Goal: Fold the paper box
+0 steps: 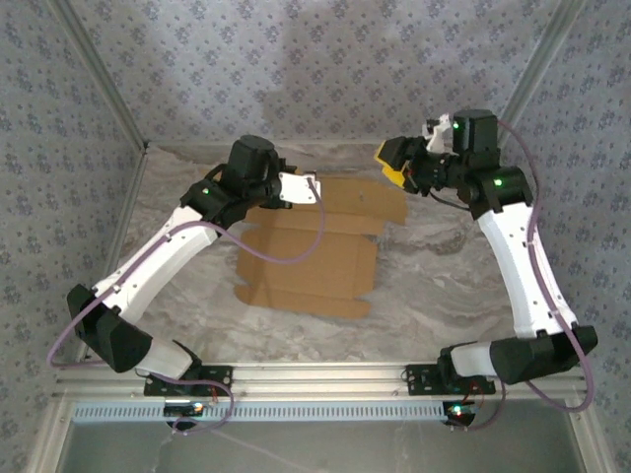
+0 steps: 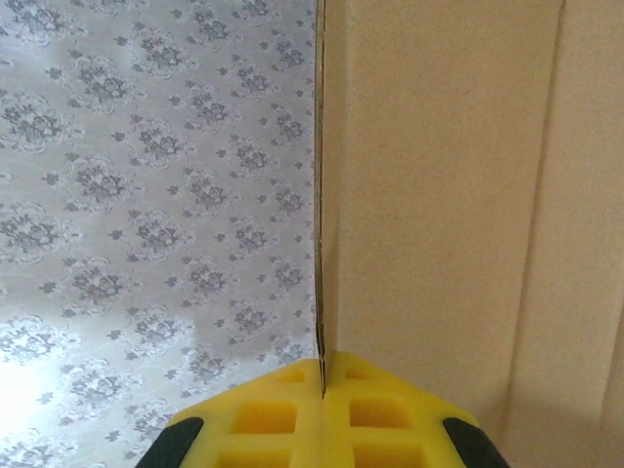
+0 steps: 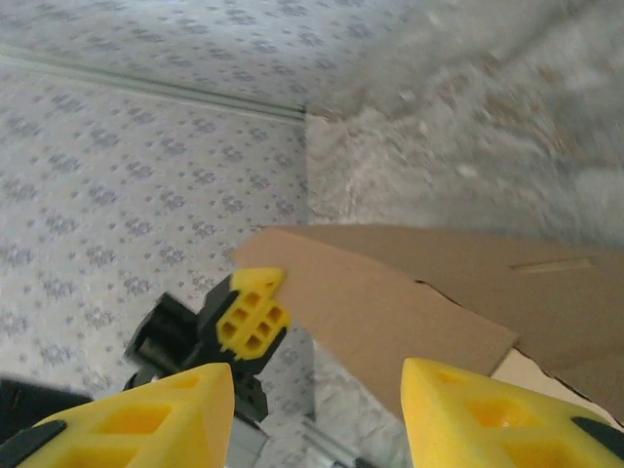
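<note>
— Progress?
— Early. The paper box (image 1: 311,261) slopes, its far side held up off the table (image 1: 444,266). Its far-left flap is raised, pinched in the left gripper (image 2: 322,375). The right gripper (image 3: 317,390) gapes empty at far right. Walls unformed.

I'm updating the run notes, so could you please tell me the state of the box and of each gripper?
box: not yet folded, far side held up off the table, far left flap raised.
left gripper: shut on the edge of that flap.
right gripper: open, holding nothing, by the box's far right corner.
</note>
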Tool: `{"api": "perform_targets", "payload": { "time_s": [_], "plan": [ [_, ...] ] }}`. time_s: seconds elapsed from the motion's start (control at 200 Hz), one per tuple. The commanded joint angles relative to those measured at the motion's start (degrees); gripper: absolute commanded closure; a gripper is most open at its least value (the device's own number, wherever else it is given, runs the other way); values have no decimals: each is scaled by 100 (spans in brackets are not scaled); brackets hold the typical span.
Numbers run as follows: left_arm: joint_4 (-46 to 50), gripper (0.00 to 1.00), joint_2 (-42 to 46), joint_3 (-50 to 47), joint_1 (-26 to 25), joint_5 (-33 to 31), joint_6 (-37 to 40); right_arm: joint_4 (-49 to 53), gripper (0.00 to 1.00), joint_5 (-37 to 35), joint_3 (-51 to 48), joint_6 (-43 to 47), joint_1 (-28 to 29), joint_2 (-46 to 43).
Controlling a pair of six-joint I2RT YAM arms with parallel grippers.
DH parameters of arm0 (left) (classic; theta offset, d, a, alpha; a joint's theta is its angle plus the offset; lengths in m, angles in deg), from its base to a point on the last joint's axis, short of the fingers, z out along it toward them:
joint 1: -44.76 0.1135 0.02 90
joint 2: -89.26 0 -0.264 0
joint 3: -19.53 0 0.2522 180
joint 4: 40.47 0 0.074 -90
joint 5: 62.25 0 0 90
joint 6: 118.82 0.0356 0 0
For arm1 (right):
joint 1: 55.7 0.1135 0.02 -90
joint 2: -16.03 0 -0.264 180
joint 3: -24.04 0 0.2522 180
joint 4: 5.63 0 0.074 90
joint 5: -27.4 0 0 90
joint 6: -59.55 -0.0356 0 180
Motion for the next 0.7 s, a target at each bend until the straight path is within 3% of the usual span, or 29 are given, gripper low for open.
{"api": "perform_targets", "payload": {
  "time_s": [0.0,0.185,0.405,0.545,0.695],
  "plan": [
    [-250,100,159,302,-55,-448,378,541,47,101,37,-893,33,-197],
    [-460,100,35,645,-56,-711,428,345,45,367,-86,-1077,174,-200],
    [-423,100,-190,1580,-153,-867,418,461,40,285,1002,-617,115,237],
    [-517,100,-65,1454,-384,-1059,797,210,37,350,1448,-481,-99,322],
    [-677,100,208,894,-519,-1274,844,965,36,-243,2122,173,-151,282]
  ]
}}
